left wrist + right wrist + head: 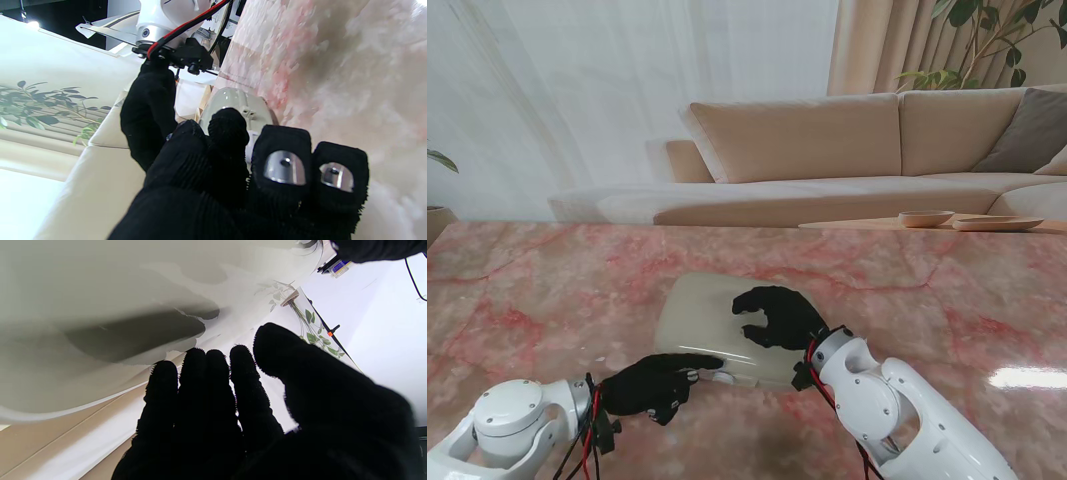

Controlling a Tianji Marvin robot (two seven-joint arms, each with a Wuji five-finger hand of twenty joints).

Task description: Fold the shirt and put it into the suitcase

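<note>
Stand view: suitcase, pale cream hard shell, closed, lies flat on the pink marbled bench, central and near me. No shirt can be made out in any view.

Right robot hand: black-gloved, resting over the suitcase's right part, palm down, fingers curled loosely and apart, gripping nothing. Right wrist view shows the fingers side by side just off the shell, thumb apart. White forearm enters from the lower right corner.

Left robot hand: black-gloved, at the near edge of the suitcase, one finger stretched out to the latch area on the near side; contact cannot be told. Remaining fingers are curled under in the left wrist view; nothing is held. White forearm enters from the lower left corner.

Beyond the bench: beige sofa, white curtain, shallow bowl on a low table.
</note>
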